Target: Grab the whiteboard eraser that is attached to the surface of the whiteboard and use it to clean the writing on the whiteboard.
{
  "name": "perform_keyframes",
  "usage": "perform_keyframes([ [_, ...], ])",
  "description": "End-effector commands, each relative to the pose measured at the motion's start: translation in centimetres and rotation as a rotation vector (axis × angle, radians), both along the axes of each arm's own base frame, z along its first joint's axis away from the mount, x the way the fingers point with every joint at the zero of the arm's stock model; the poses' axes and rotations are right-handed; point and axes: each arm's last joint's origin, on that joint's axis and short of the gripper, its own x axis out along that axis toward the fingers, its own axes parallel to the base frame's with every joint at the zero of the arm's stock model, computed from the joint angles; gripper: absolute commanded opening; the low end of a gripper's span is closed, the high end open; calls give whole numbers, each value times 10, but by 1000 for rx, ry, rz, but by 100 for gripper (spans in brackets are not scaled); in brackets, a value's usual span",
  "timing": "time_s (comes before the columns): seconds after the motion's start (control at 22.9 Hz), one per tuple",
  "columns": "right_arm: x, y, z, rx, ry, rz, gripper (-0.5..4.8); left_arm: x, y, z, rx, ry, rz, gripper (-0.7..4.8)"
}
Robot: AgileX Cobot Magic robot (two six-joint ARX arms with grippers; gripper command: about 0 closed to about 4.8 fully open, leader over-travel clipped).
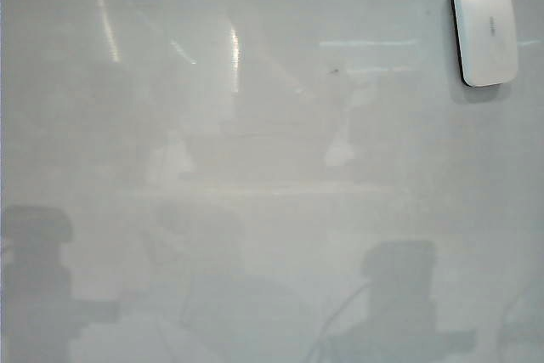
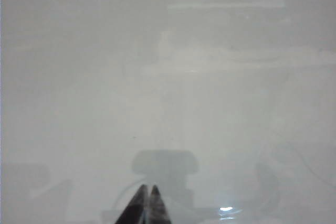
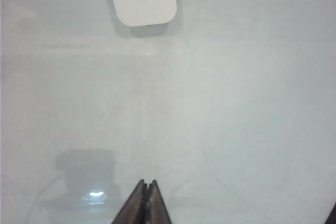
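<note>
We start on the whiteboard eraser (image 1: 484, 30), a smooth white rounded pad with a dark edge beneath, sitting flat on the whiteboard (image 1: 255, 125) in the far right corner of the exterior view. From the right pincer (image 3: 147, 184) it lies straight ahead and a little off to one side, well apart, with bare glossy board between. That pincer's jaws are pressed together, tips touching, nothing in them. The left pincer (image 2: 147, 188) is likewise pinched closed and empty, with only plain board ahead of it, and the eraser nowhere in its view.

We judge the eraser light and rigid in its shell, slick on top, so a grip from above would likely skid. Better to take it across the two long sides, jaws down at the dark edge. It clings to the board, so we expect a small tug or a tilt to break it free.

We cannot find the writing in any view; only a tiny dark speck (image 1: 335, 70) shows on the board. We judge the job hardly begun: the right pincer must open first.
</note>
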Motion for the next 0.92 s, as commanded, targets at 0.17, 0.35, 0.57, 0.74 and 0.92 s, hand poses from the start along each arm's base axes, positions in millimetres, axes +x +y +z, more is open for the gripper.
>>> perform_keyframes([
  [0.17, -1, 0, -4, 31, 56, -6, -5, 0, 0, 3, -3, -13, 2, -4],
  [0.35, -1, 0, -7, 26, 80, -10, -5, 0, 0, 3, -3, -13, 2, -4],
  [0.57, -1, -1, -7, 20, 81, -11, -5, 0, 0, 3, -3, -13, 2, -5],
  [0.74, -1, -2, -7, 20, 81, -21, -5, 0, 0, 3, -3, -13, 2, -4],
  [0.92, -1, -5, -7, -7, 82, -56, -5, 0, 0, 3, -3, -13, 2, -5],
])
